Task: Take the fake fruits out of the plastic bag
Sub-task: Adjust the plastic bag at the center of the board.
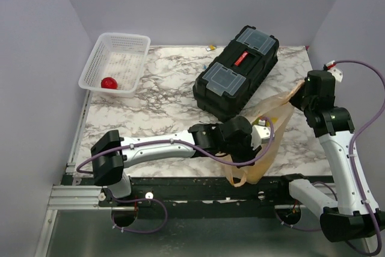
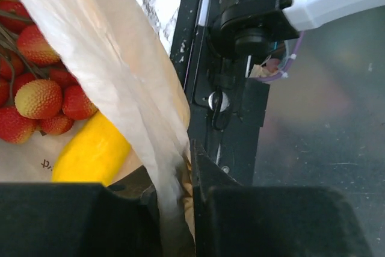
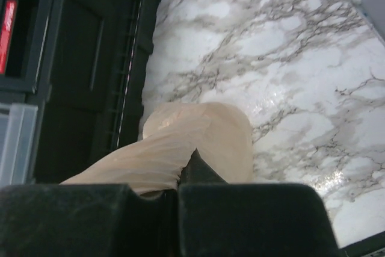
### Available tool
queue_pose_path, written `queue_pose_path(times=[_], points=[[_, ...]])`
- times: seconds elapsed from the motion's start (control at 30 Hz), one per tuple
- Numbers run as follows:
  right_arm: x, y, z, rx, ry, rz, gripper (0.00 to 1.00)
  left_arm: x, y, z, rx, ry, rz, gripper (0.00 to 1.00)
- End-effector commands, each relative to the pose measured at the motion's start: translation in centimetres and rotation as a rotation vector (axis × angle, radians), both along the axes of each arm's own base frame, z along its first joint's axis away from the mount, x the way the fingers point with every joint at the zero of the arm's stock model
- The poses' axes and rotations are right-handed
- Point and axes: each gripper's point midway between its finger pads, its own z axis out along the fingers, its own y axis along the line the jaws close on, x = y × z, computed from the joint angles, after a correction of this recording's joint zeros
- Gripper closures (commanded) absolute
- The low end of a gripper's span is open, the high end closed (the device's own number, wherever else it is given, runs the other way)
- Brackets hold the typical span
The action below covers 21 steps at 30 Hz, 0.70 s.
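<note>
The pale-orange plastic bag (image 1: 269, 126) hangs stretched between my two grippers at the table's front right, its lower loop over the near edge. My left gripper (image 1: 263, 135) is shut on the bag's edge (image 2: 150, 124). Inside the bag, the left wrist view shows a red berry cluster (image 2: 37, 88) and a yellow oval fruit (image 2: 90, 151). My right gripper (image 1: 302, 90) is shut on the bag's other end (image 3: 180, 148), holding it above the table. A red fruit (image 1: 109, 82) lies in the white mesh basket (image 1: 129, 43) at the far left.
A black toolbox (image 1: 236, 70) stands at the back centre, right beside the bag; it also shows in the right wrist view (image 3: 66, 70). The marble table top (image 1: 156, 112) ends at a black rail (image 2: 231, 88) near the arm bases.
</note>
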Motion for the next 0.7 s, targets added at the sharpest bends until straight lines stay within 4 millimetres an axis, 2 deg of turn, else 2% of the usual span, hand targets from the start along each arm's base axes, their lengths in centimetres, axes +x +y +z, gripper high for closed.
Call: queue_pose_path(times=[0.0, 0.07, 0.13, 0.3, 0.4, 0.47, 0.5, 0.53, 0.6, 0.67], points=[[1.8, -2.7, 5.2, -0.009, -0.215, -0.194, 0.99, -1.3, 1.4, -5.0, 0.151, 0.019, -0.089, 0.87], [2.0, -3.0, 6.5, -0.023, -0.235, -0.200, 0.99, -1.1, 1.8, -5.8, 0.214, -0.001, -0.123, 0.88], [2.7, -2.0, 6.8, -0.019, -0.222, -0.131, 0.99, -1.3, 1.8, -5.2, 0.239, 0.016, -0.170, 0.88], [3.2, -0.5, 6.3, 0.027, -0.154, -0.070, 0.99, -1.0, 0.2, 0.7, 0.137, 0.151, -0.191, 0.86], [3.6, 0.4, 4.4, 0.042, -0.064, -0.030, 0.99, -1.1, -0.1, 2.1, 0.159, 0.224, -0.201, 0.73], [3.8, 1.5, 2.4, 0.056, 0.025, 0.032, 0.97, -1.2, 0.0, 2.9, 0.182, 0.248, -0.193, 0.51], [3.8, 1.8, 1.4, 0.059, 0.072, 0.052, 0.93, -1.1, 0.0, 3.3, 0.182, 0.251, -0.186, 0.41], [3.4, 2.2, 0.8, 0.065, 0.117, 0.076, 0.86, -0.8, 0.2, 3.7, 0.182, 0.247, -0.174, 0.35], [2.5, 2.8, -0.1, 0.077, 0.195, 0.111, 0.70, 0.1, 0.8, 4.7, 0.178, 0.247, -0.137, 0.32], [1.2, 3.0, -0.7, 0.082, 0.258, 0.134, 0.48, 0.8, 1.6, 6.0, 0.147, 0.244, -0.109, 0.29]])
